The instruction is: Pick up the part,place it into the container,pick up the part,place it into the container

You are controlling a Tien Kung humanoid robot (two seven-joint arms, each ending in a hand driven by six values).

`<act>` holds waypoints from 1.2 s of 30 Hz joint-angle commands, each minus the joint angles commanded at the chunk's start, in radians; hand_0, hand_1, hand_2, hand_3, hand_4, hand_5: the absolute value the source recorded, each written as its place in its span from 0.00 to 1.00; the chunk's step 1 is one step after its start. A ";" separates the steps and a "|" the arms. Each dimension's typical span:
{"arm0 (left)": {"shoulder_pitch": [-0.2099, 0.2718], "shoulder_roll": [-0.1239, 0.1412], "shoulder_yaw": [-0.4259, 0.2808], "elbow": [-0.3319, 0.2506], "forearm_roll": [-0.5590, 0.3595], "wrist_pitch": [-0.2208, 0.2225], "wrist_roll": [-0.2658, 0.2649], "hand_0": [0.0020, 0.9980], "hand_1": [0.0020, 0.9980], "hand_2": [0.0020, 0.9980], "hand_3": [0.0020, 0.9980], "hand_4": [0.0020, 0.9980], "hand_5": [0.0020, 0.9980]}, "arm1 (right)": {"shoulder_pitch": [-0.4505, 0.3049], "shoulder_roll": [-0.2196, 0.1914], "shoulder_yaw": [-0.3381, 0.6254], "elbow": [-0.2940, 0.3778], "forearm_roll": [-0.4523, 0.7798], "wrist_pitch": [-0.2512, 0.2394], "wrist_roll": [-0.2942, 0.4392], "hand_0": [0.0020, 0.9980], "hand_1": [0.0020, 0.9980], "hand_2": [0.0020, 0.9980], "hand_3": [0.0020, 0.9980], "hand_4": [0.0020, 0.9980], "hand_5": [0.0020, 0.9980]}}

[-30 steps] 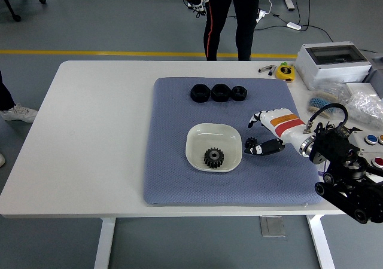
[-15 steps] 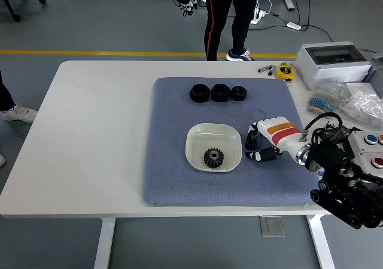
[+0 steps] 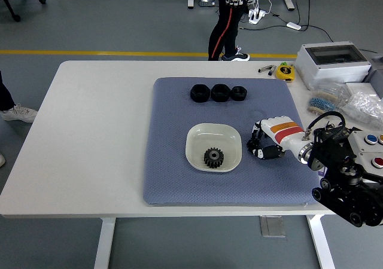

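Now right hand (image 3: 261,145) has curled its fingers around the small black gear part on the blue mat, just right of the white bowl (image 3: 197,135) already holding one black gear (image 3: 213,157); lift likely next.

- Right hand (image 3: 263,144) now curled tighter around the small black gear (image 3: 258,147) (fingers were spread a second ago), drawn slightly toward the pad's right edge.
- Person (image 3: 230,18) shifted rightward beyond the far edge.
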 joint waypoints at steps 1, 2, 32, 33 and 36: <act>0.000 0.000 -0.001 0.000 0.001 0.000 0.000 0.67 0.64 0.71 0.62 0.63 0.64 | -0.001 0.000 0.000 0.000 0.002 0.003 0.001 0.47 0.46 0.48 0.48 0.54 0.34; 0.000 0.000 -0.002 0.000 0.002 0.000 0.000 0.67 0.64 0.71 0.62 0.63 0.64 | -0.001 0.000 0.000 0.000 0.002 0.006 0.002 0.47 0.46 0.48 0.48 0.54 0.34; 0.007 0.004 0.002 0.001 0.001 -0.004 -0.003 0.67 0.64 0.71 0.62 0.63 0.64 | 0.001 -0.045 0.107 0.148 -0.089 -0.022 -0.009 0.27 0.38 0.42 0.45 0.68 0.21; 0.007 0.004 0.003 0.001 0.000 -0.004 -0.003 0.67 0.64 0.71 0.62 0.63 0.64 | 0.001 -0.049 0.115 0.164 -0.099 -0.023 -0.013 0.27 0.38 0.42 0.45 0.68 0.21; 0.008 0.005 0.004 0.001 -0.001 -0.004 -0.004 0.67 0.64 0.71 0.62 0.63 0.64 | 0.003 -0.060 0.128 0.225 -0.136 -0.018 -0.027 0.27 0.38 0.42 0.45 0.68 0.21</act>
